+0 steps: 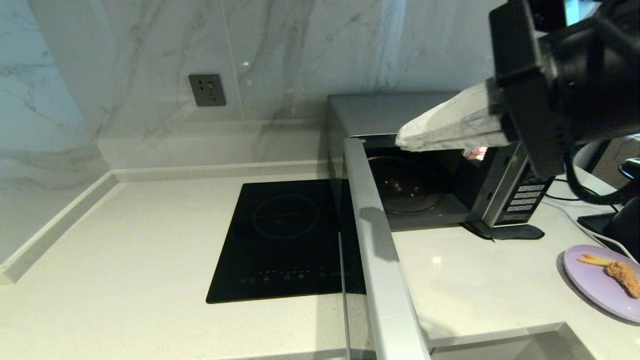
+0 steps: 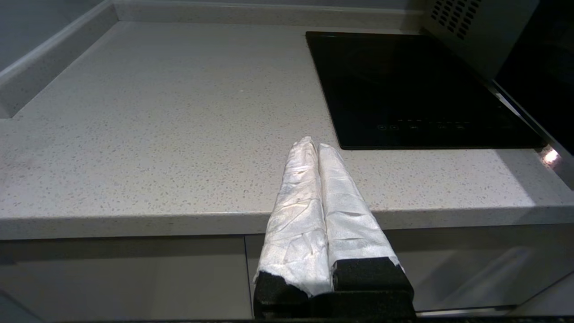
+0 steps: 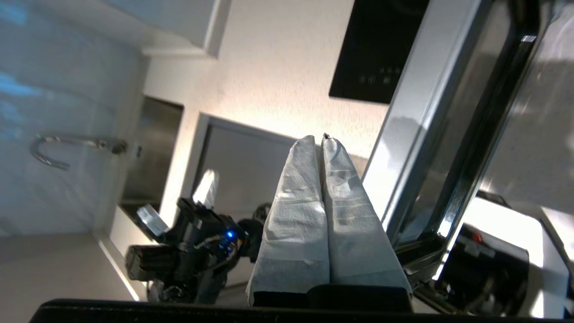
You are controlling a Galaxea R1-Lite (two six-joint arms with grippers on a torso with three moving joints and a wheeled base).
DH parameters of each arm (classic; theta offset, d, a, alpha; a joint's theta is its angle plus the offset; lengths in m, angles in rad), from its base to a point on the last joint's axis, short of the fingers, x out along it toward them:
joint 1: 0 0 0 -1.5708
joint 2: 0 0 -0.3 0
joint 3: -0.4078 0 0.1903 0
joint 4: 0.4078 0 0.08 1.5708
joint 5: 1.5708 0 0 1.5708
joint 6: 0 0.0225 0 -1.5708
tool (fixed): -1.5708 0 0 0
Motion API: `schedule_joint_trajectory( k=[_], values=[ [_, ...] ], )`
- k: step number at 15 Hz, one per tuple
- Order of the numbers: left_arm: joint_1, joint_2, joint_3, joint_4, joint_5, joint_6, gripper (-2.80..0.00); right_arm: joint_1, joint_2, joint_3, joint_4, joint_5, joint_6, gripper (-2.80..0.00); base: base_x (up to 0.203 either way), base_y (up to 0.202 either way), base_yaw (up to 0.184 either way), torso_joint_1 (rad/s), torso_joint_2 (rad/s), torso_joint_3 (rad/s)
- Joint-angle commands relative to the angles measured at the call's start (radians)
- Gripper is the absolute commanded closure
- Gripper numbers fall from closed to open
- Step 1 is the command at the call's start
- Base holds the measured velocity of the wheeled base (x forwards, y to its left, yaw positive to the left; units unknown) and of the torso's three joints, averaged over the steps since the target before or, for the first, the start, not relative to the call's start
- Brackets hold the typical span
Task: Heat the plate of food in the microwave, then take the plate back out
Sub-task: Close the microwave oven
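Note:
The silver microwave [image 1: 395,112] stands at the back of the counter with its door [image 1: 380,245] swung wide open toward me; the turntable [image 1: 405,186] inside holds nothing. The lavender plate of food [image 1: 590,280], with fries and a fried chicken piece, lies on the counter at the far right. My right gripper [image 1: 400,140] hangs shut and holds nothing, its white-wrapped fingertips at the top of the microwave's opening; the right wrist view shows it [image 3: 319,138] beside the open door [image 3: 430,121]. My left gripper [image 2: 312,142] is shut, holds nothing, parked at the counter's front edge.
A flat black induction cooktop [image 1: 285,240] is set in the counter [image 1: 130,250] left of the microwave. A wall socket [image 1: 206,90] sits on the marble backsplash. Cables and dark gear [image 1: 600,220] lie at the right, behind the plate.

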Motion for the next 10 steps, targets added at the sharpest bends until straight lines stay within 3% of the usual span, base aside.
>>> schedule_joint_trajectory(
  k=[1,10],
  values=[
    [0.000,0.002,0.000,0.000,0.000,-0.001,0.00,0.044,0.083,0.000,0.006,0.002,0.007,0.00,0.000,0.000,0.000,0.000,0.00,0.000],
    [0.000,0.002,0.000,0.000,0.000,-0.001,0.00,0.085,0.170,0.000,0.102,0.001,0.034,0.00,0.000,0.000,0.000,0.000,0.00,0.000]
  ],
)
